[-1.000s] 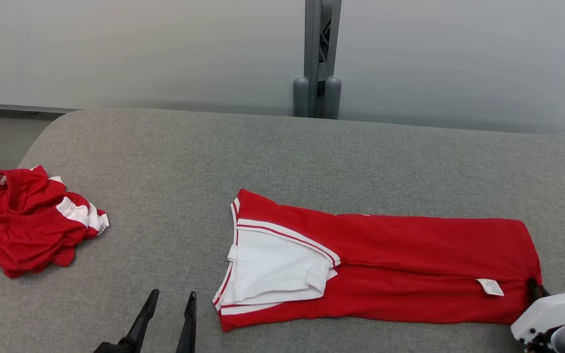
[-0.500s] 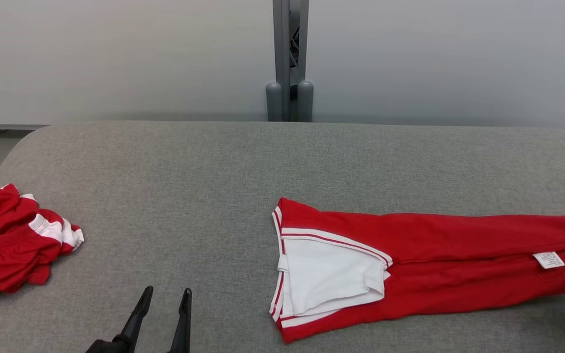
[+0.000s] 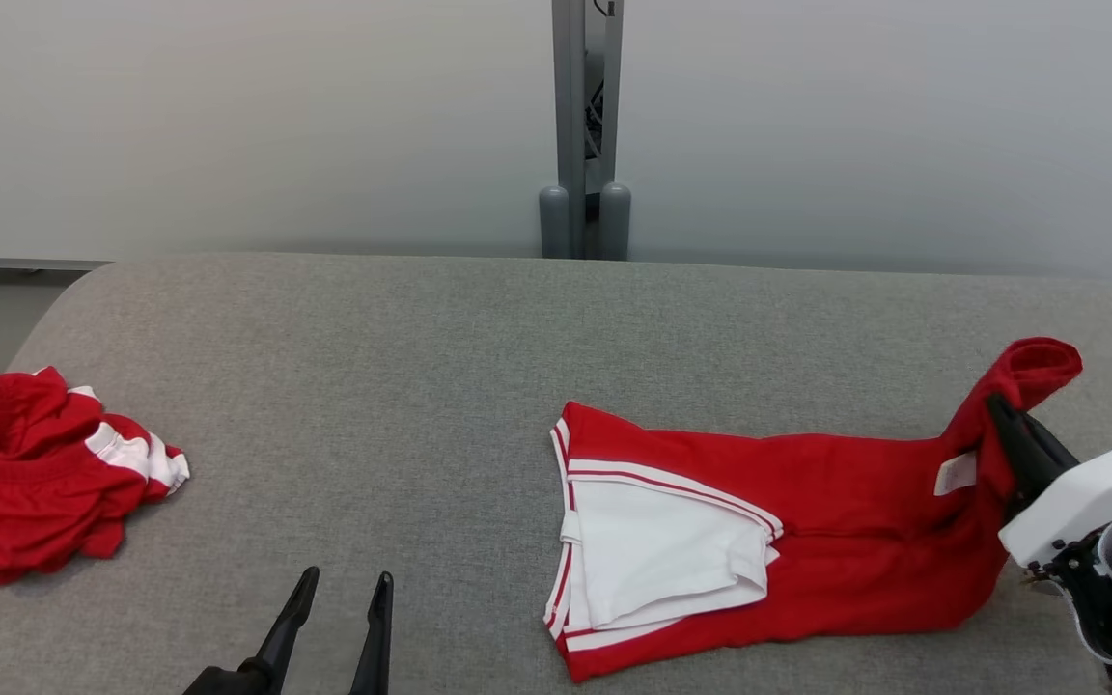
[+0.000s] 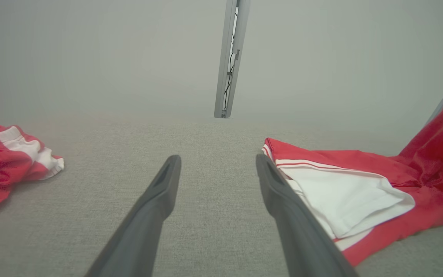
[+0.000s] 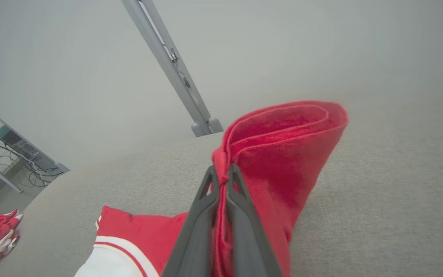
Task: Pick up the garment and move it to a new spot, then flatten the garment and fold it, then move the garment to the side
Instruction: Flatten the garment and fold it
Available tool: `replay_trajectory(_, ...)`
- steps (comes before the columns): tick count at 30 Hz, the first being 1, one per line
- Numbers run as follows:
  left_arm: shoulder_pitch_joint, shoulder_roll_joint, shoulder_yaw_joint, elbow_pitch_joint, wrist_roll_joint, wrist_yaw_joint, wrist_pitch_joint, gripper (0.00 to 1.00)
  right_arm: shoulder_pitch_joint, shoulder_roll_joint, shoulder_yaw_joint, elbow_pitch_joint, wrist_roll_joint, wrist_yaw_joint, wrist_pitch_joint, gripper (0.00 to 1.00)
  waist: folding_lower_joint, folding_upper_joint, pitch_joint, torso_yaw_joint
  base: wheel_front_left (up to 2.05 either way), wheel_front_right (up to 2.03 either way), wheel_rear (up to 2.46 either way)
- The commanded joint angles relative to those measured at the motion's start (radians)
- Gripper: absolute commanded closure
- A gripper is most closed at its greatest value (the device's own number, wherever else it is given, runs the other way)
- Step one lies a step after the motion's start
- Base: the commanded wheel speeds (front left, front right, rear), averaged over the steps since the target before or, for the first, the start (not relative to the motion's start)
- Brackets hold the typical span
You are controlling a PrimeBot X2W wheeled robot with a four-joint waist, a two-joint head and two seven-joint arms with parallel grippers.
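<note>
In the head view the right gripper is clenched on one end of the garment and holds it raised off the grey surface; the rest lies flat to this gripper's left, white sleeve on top. The left gripper stands released and empty, the garment's striped end near on its right, a crumpled red cloth well apart on its left. In the left wrist view its fingers spread over bare surface. In the right wrist view the right gripper pinches a red fold, which rises beyond its tips
</note>
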Motion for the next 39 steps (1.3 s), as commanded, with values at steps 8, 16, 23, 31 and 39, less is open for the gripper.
replay_trajectory(8,-0.021,0.004,-0.008,0.009,-0.008,0.003,-0.004,0.00,0.050,0.084,0.060,-0.187,-0.058,0.000,0.115,1.00,0.0000,-0.0001,-0.020,0.093,0.00,0.00,0.00)
replay_trajectory(16,-0.027,0.004,-0.023,0.022,-0.010,-0.003,-0.004,0.00,0.053,0.205,0.102,-0.169,-0.130,0.000,0.170,1.00,0.0000,-0.0001,-0.019,0.193,0.00,0.00,0.00)
replay_trajectory(23,-0.029,0.004,-0.023,0.031,-0.007,-0.011,-0.004,0.00,0.035,0.268,0.129,-0.064,-0.162,0.000,0.154,1.00,0.0000,-0.0001,-0.011,0.256,0.00,0.00,0.00)
replay_trajectory(31,-0.036,0.004,-0.037,0.036,-0.014,-0.009,-0.004,0.00,-0.031,0.289,0.175,0.118,-0.165,0.000,0.095,1.00,0.0000,-0.0001,0.013,0.289,0.00,0.00,0.00)
replay_trajectory(39,-0.052,0.004,-0.060,0.042,-0.025,-0.004,-0.004,0.00,-0.076,0.289,0.320,0.246,-0.044,0.000,0.033,1.00,0.0000,-0.0001,0.025,0.297,0.00,0.00,0.00)
